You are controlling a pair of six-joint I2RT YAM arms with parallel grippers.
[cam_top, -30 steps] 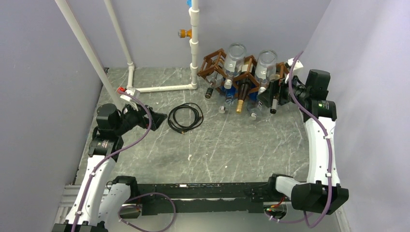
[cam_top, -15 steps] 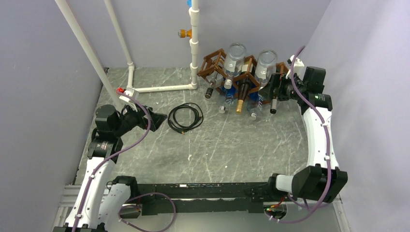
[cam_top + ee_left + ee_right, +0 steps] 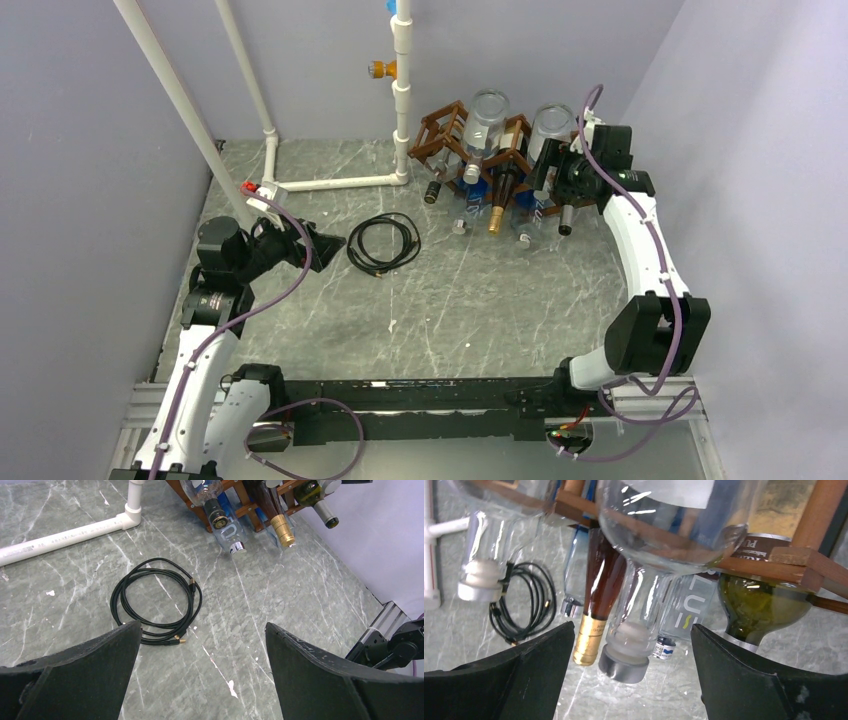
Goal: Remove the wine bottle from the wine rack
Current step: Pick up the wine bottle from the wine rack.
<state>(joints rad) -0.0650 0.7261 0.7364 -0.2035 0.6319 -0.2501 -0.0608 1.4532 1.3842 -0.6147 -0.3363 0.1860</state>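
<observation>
The brown lattice wine rack stands at the back right and holds several bottles, necks toward me. In the right wrist view a clear bottle with a grey cap hangs from the rack's slats. Its neck lies between my right gripper's open fingers, untouched. A brown bottle with gold foil is to its left, a green bottle to its right. In the top view my right gripper is at the rack's right end. My left gripper is open and empty, well above the floor at the left.
A coiled black cable lies on the marble floor just ahead of my left gripper. White pipes run along the back left and up beside the rack. Pale lavender walls close in on both sides.
My right arm has swung left and back toward the rack, bringing its gripper up to the right clear bottle. The left arm has not moved.
</observation>
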